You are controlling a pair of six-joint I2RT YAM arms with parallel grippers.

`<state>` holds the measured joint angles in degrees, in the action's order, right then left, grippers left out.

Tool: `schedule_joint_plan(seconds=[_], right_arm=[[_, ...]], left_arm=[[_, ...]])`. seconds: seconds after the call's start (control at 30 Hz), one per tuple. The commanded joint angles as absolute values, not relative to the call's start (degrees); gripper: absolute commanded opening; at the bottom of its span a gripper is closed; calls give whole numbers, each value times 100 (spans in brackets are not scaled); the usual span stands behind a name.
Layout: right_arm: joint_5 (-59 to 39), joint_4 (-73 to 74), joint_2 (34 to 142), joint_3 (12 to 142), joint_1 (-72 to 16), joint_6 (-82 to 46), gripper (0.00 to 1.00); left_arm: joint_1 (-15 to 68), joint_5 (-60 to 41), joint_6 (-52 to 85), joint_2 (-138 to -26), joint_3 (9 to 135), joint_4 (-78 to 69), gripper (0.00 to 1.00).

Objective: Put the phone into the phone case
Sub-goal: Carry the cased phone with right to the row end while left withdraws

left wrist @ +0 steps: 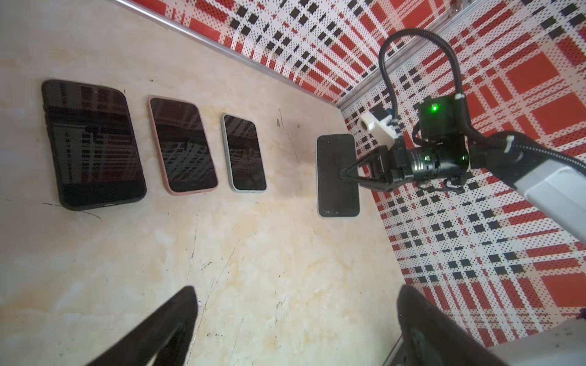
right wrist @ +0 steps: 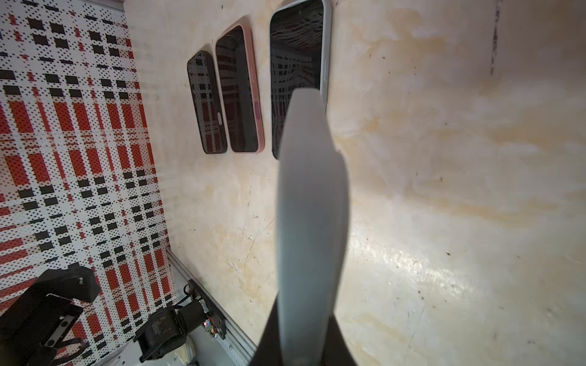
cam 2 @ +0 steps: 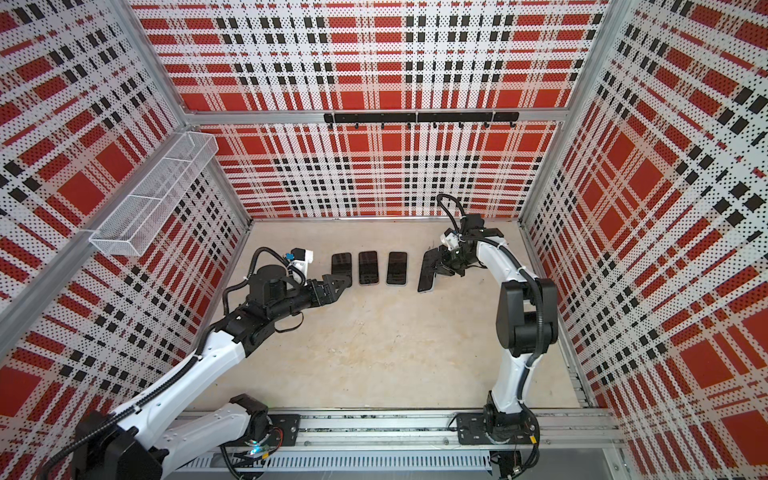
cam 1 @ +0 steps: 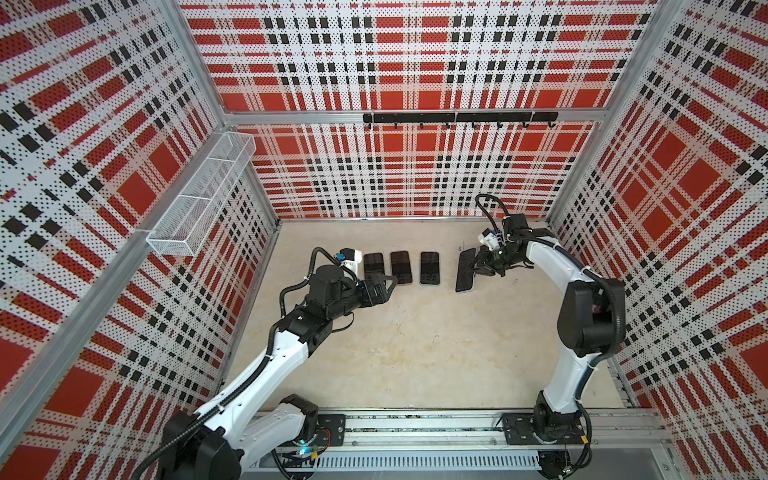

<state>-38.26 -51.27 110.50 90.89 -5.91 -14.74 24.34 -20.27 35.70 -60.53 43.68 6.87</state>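
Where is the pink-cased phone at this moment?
In both top views the pink-cased phone lies on the table, in the middle of a row of three, between the black-cased phone on its left and the pale-cased phone on its right.

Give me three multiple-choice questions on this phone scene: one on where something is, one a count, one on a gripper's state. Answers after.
1. In the row on the table, the pink-edged phone lies: A at the left end; B in the middle; C at the right end.
2. Phones lying flat on the table: A two; B three; C five.
3. The right gripper is: A open and empty; B pressing on the table; C shut on a phone.
Answers: 1 B, a black-edged phone and a pale-edged phone flank it. 2 B, those three lie flat; the fourth phone is tilted. 3 C, it pinches the fourth phone.
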Motion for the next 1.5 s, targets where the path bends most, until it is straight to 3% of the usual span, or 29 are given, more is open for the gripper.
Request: schedule_joint_plan(seconds=[0.0,0.4,0.87,1.23,1.37,1.47], right_arm=[[-4147,-5221,11343,9626,-593,-1155,0],[-3804,-5862,12773,11239,-622,-1084,0],[-3428,-5729,13293,11573,-839,-1327,0],[-3027,-5549,13531,11593,-967,-1555,13],[-2912,-5397,13475,11523,-967,-1623,26],[-2853,-5337,13430,11490,-967,-1661,31]], left_arm=[[2384,-2267,3385,-6201,4579,755,99],[2359,-2402,3314,-6782,4674,581,100],[2277,-2431,3333,-7062,4734,491,100],[2202,-2397,3373,-7096,4719,501,99],[2180,-2403,3376,-7092,4728,501,99],[2171,-2402,3394,-7066,4727,497,99]])
